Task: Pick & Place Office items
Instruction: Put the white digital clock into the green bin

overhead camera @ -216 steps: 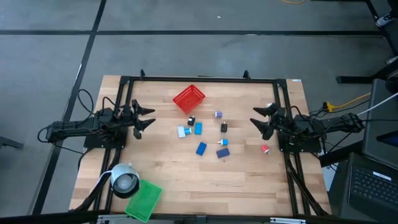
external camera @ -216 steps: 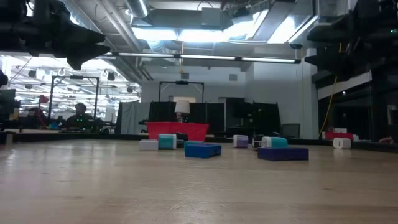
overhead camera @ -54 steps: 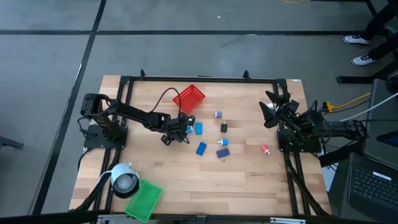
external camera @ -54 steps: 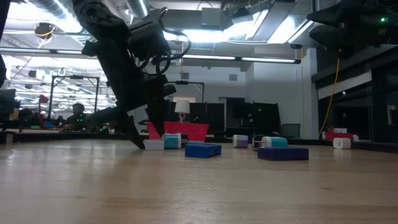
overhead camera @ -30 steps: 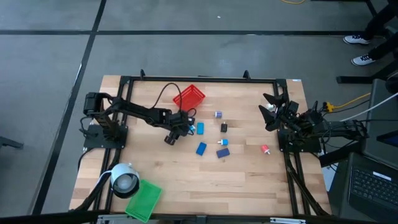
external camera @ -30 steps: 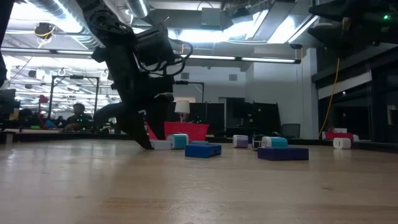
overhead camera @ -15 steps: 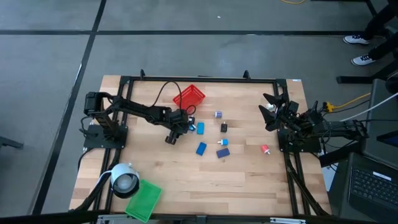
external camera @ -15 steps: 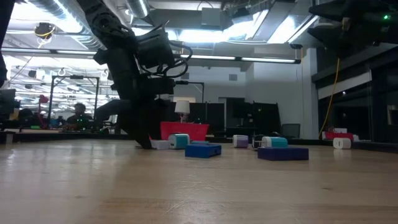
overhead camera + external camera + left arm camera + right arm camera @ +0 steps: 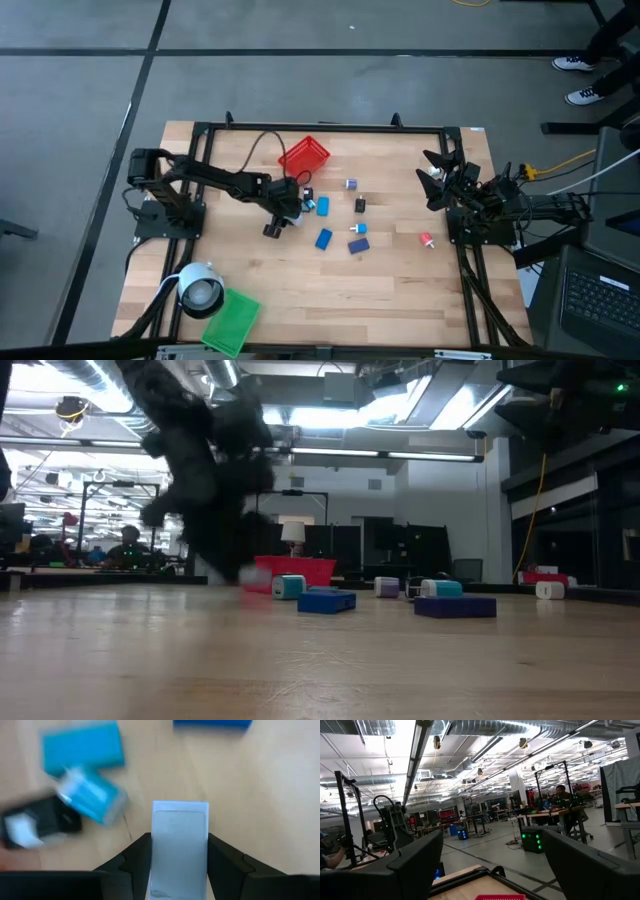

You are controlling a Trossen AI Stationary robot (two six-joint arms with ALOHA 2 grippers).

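Observation:
My left gripper (image 9: 289,207) (image 9: 180,870) reaches over the table's middle, just in front of the red mesh basket (image 9: 304,158), and is shut on a pale white block (image 9: 180,842). Beside it lie a teal block (image 9: 82,745), a light-blue and white piece (image 9: 90,795) and a black piece (image 9: 40,820). More small items lie flat on the wood: a blue block (image 9: 323,239), a purple bit (image 9: 351,185), a black bit (image 9: 360,205) and a pink-red bit (image 9: 426,239). My right gripper (image 9: 437,180) waits open at the right edge. My left gripper pinches the pale white block between its two fingers (image 9: 137,862), one on each long side (image 9: 156,850). The fingers come from above and lie along the block. In the low view the arm (image 9: 205,480) is blurred, and the block no longer shows on the wood.
A flat green tray (image 9: 232,320) and a round white object (image 9: 200,290) sit at the near left corner. A black rail frame (image 9: 320,127) runs along the table's edges. Bare wood (image 9: 330,290) spreads across the near half. A person (image 9: 125,545) sits far behind.
My left gripper, with the white block between its fingers, has moved in toward the table's middle and come down. The block lay beside the teal piece in the low view and is gone from there now. The right arm has risen a little.

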